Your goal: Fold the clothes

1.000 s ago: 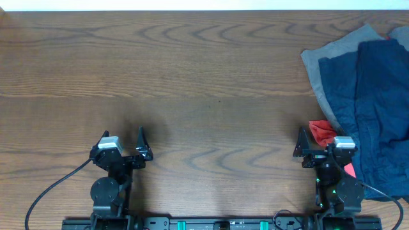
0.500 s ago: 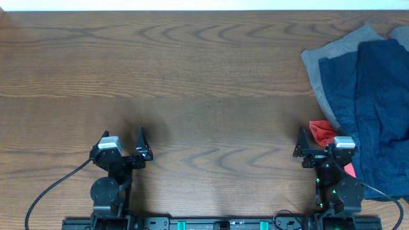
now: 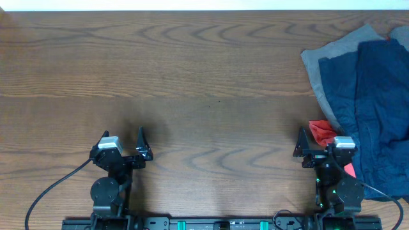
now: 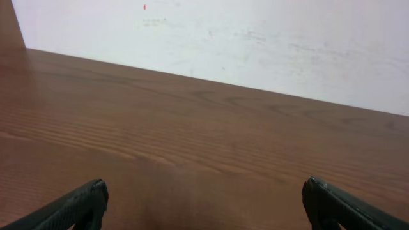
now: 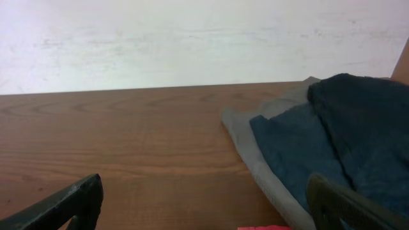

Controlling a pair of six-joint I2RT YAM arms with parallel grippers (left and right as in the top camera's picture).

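Observation:
The clothes [image 3: 367, 96] lie heaped at the table's right edge: dark navy pieces on top of a grey one [image 3: 314, 61], with a red piece [image 3: 323, 133] poking out at the near side. In the right wrist view the clothes [image 5: 319, 144] fill the right half. My right gripper [image 3: 319, 148] stands open at the pile's near left corner, with the red piece just ahead of it and nothing between its fingers [image 5: 70, 204]. At the near left of the table my left gripper [image 3: 123, 148] is open over bare wood, far from the clothes, its fingers [image 4: 77, 206] wide apart.
The brown wooden table [image 3: 192, 83] stretches between the arms and back to a white wall [image 4: 255, 38]. Black cables [image 3: 48, 191] run from both grippers outward to the near corners. The clothes hang past the table's right edge.

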